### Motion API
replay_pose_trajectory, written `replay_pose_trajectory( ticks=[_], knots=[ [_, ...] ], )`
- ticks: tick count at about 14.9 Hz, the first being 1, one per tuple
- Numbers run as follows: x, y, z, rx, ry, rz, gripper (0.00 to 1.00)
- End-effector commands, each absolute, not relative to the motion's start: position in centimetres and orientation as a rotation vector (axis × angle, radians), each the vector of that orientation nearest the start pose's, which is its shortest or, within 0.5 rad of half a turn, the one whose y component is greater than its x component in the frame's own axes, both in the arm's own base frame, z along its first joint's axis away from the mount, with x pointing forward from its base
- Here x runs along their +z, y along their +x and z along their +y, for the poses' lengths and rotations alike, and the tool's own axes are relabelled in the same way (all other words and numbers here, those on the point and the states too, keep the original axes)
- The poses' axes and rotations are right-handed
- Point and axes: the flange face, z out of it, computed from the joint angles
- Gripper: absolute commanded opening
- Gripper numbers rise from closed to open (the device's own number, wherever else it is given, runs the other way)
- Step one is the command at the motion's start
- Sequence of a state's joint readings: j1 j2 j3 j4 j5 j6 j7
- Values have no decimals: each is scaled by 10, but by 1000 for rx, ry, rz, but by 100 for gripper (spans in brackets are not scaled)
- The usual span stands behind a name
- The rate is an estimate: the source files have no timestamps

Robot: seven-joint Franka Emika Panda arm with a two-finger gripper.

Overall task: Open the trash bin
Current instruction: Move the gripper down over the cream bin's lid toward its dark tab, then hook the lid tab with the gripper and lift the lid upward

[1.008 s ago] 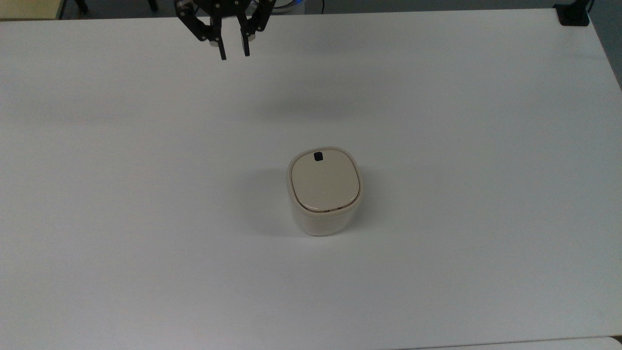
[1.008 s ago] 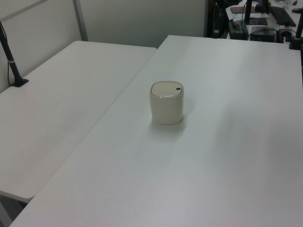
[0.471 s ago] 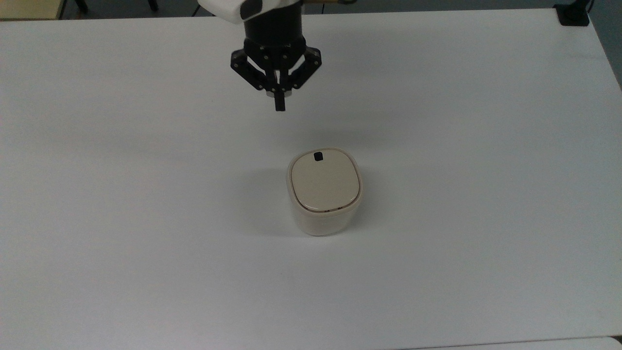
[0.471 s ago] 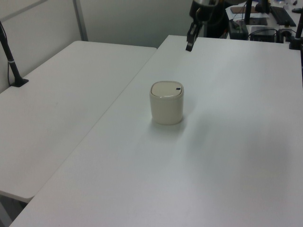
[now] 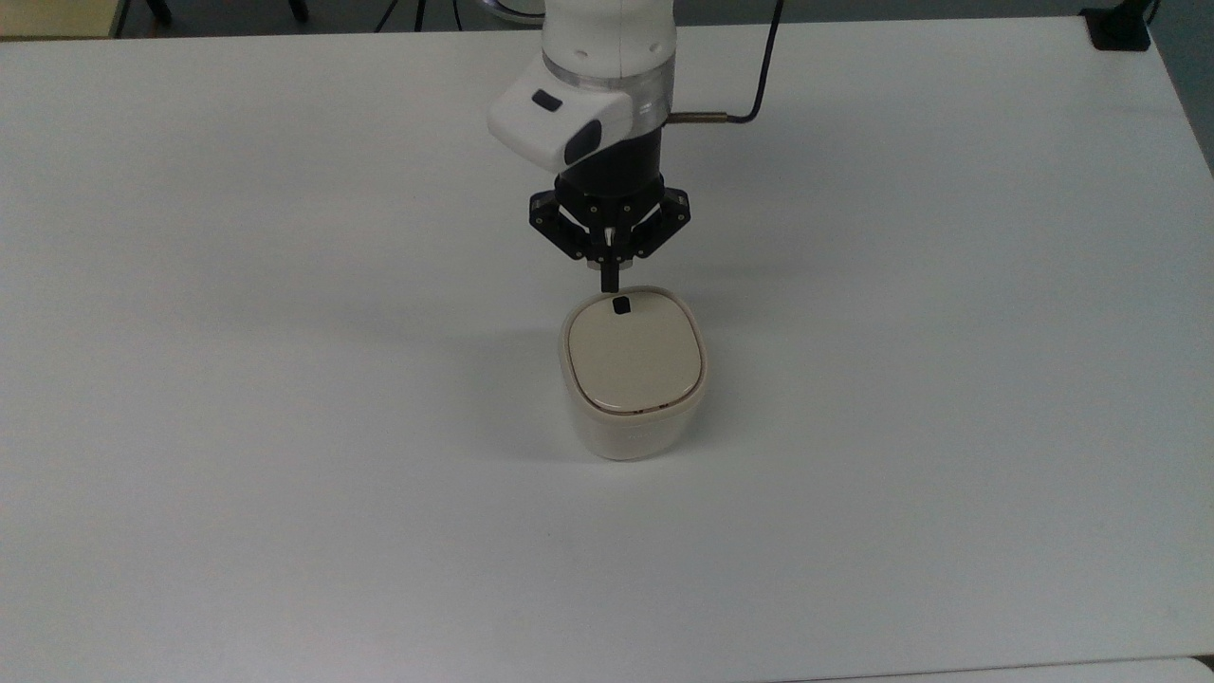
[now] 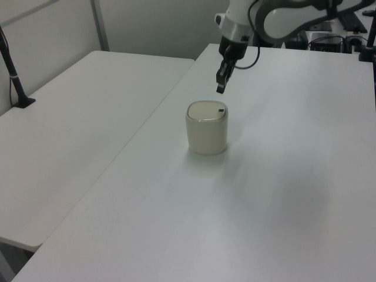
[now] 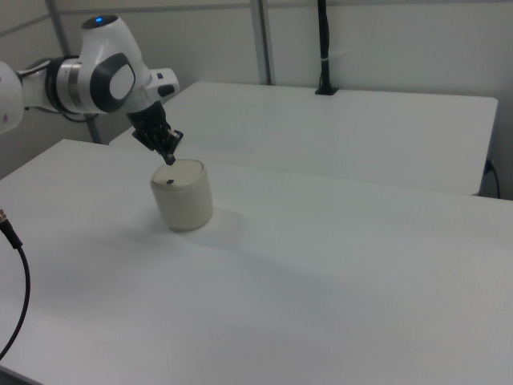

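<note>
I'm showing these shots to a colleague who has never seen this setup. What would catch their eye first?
The small cream bin standing alone near the middle of the white table, its beige lid shut. Next, the white arm reaching in from the top view's upper edge, its black gripper shut and poised just above the lid's black button.

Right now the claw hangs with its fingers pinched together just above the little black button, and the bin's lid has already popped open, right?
Not quite. The lid is still shut, lying flat on the bin, as the top view and the left view show. The rest holds: the claw hangs with its fingers pinched together just above the little black button.
</note>
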State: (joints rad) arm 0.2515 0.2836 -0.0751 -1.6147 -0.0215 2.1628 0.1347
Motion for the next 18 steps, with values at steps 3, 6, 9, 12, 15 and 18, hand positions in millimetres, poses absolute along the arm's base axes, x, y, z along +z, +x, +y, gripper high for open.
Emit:
replay_pose_trajectory(
  ticks=[3,6,9,12,15,18],
  knots=[
    [451,665,142,-406,-3154,-102,0],
    [431,664,148,-371,-3189,-144,0],
    [427,664,151,-364,-3201,-163,0],
    [474,657,140,-441,-3174,-125,0],
    [530,634,107,-393,-3183,-47,0],
    [575,607,79,-336,-3184,29,3]
  ],
)
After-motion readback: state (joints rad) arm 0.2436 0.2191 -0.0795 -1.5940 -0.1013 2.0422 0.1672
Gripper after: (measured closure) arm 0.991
